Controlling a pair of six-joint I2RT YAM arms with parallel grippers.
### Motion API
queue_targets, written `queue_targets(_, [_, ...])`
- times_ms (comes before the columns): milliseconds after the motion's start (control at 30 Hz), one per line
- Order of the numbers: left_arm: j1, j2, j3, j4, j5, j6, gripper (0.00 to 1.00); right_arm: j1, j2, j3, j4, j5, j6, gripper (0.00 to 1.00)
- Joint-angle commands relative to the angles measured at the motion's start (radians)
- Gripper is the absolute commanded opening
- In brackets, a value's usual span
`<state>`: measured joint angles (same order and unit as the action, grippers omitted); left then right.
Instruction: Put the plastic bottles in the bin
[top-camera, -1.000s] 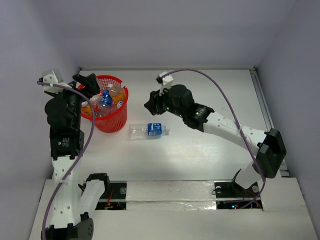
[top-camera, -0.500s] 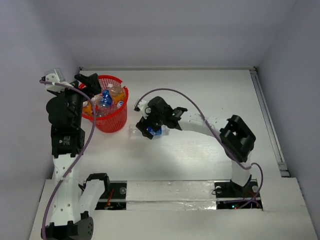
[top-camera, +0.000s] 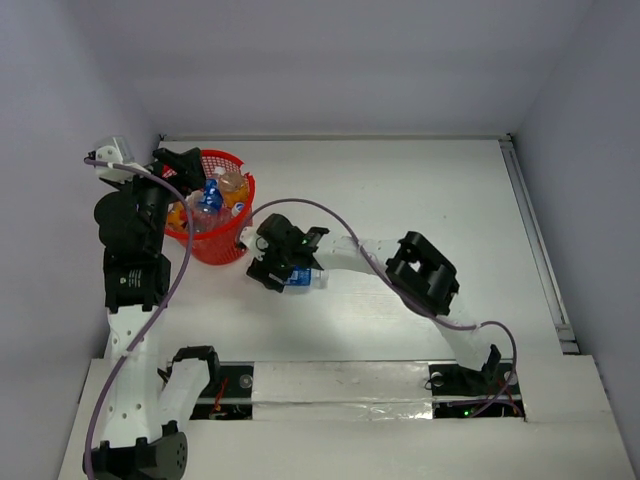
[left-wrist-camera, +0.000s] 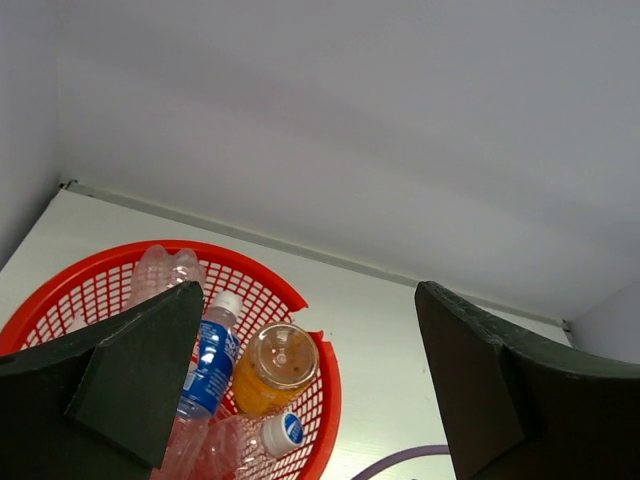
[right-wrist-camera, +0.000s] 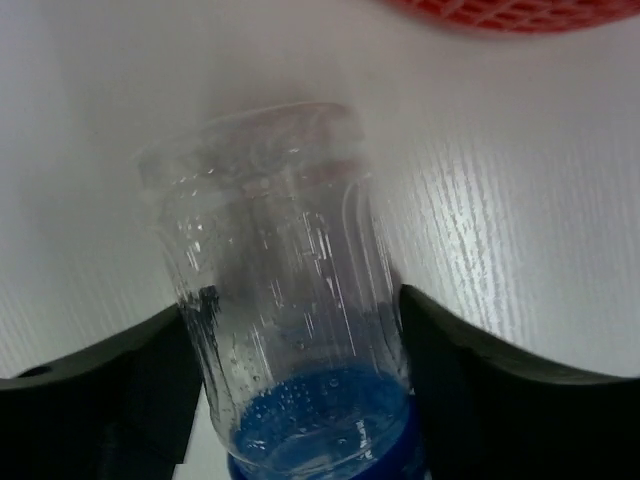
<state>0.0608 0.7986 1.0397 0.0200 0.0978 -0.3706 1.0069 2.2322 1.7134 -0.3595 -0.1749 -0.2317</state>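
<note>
A clear plastic bottle with a blue label (top-camera: 300, 278) lies on the white table just right of the red mesh bin (top-camera: 215, 245). My right gripper (top-camera: 270, 268) is down over it. In the right wrist view the bottle (right-wrist-camera: 280, 230) fills the gap between the spread fingers (right-wrist-camera: 150, 380), which touch its sides. The bin holds several bottles, among them a blue-labelled one (left-wrist-camera: 212, 360) and an orange-filled one (left-wrist-camera: 275, 370). My left gripper (top-camera: 178, 160) hovers open and empty above the bin's far left rim (left-wrist-camera: 328, 370).
The grey back wall and the left wall stand close behind the bin. The right arm's purple cable (top-camera: 330, 215) arcs over the table middle. A metal rail (top-camera: 530, 230) runs along the table's right edge.
My right arm has swung left and down from the table's middle onto the lying bottle, which now sits slightly nearer and further left. The left gripper has barely moved.
</note>
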Motion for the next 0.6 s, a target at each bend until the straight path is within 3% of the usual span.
queue_targets(0, [0.005, -0.009, -0.012, 0.081, 0.066, -0.013, 0.84, 0.007, -0.029, -0.003, -0.019, 0.028, 0.023, 0.64])
queue_targets(67, [0.005, -0.012, -0.024, 0.115, 0.158, -0.014, 0.83, 0.007, -0.115, -0.070, 0.019, 0.031, 0.054, 0.46])
queue_targets(100, [0.005, -0.010, -0.027, 0.132, 0.196, -0.014, 0.81, 0.007, -0.150, -0.139, 0.049, 0.026, 0.066, 0.43])
queue_targets(267, [0.005, -0.015, -0.039, 0.213, 0.374, -0.039, 0.72, 0.007, -0.446, -0.329, 0.154, -0.031, 0.135, 0.41])
queue_targets(400, [0.005, -0.025, -0.041, 0.230, 0.398, -0.051, 0.69, 0.007, -0.711, -0.382, 0.243, -0.034, 0.179, 0.39])
queue_targets(567, [0.014, -0.039, -0.041, 0.225, 0.362, -0.076, 0.69, -0.005, -0.755, -0.304, 0.470, 0.072, 0.288, 0.35])
